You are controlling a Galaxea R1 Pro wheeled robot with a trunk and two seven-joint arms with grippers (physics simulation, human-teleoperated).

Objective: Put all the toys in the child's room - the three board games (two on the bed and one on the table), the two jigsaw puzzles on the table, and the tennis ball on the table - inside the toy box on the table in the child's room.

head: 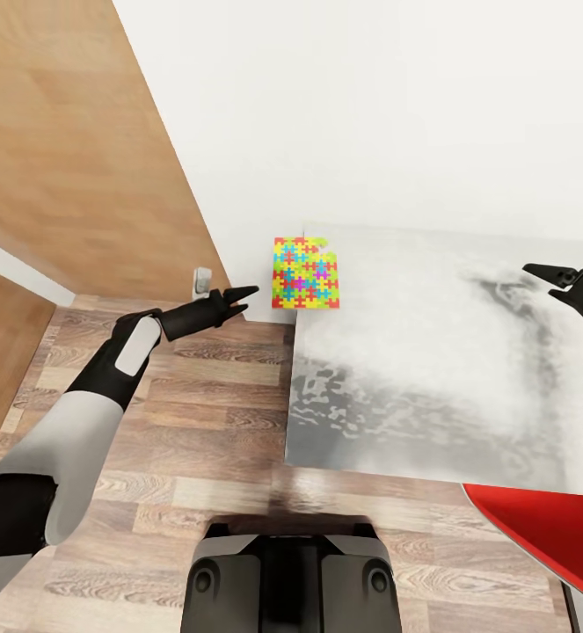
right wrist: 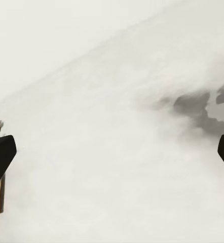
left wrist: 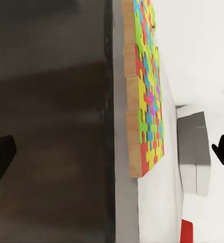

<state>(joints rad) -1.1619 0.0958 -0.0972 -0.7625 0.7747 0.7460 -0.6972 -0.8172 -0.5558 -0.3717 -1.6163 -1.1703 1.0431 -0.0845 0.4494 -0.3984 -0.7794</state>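
A jigsaw puzzle (head: 305, 273), a thin square of pink, yellow, blue and green interlocking pieces, is lying flat on the table (head: 432, 369) at its far left corner, with its left edge jutting a little past the table's side. In the left wrist view the same puzzle (left wrist: 148, 91) is showing edge-on, its pale wooden underside sitting on the table's (left wrist: 123, 212) rim.

The left gripper (head: 243, 294) is hovering off the table's left side, over the wood plank floor (head: 194, 440), just beside the puzzle's near left corner and pointing toward it. Its fingers look drawn close together in the head view, yet the wrist view is showing the two fingertips (left wrist: 0, 157) at opposite edges, so the jaws are standing apart with nothing between them.

The right gripper (head: 546, 274) is hanging above the table's right part, well apart from the puzzle, fingers (right wrist: 0, 157) spread wide and gripping nothing.

A red object (head: 546, 536) is sitting at the table's near right corner. A white wall (head: 370, 105) is rising behind the table.
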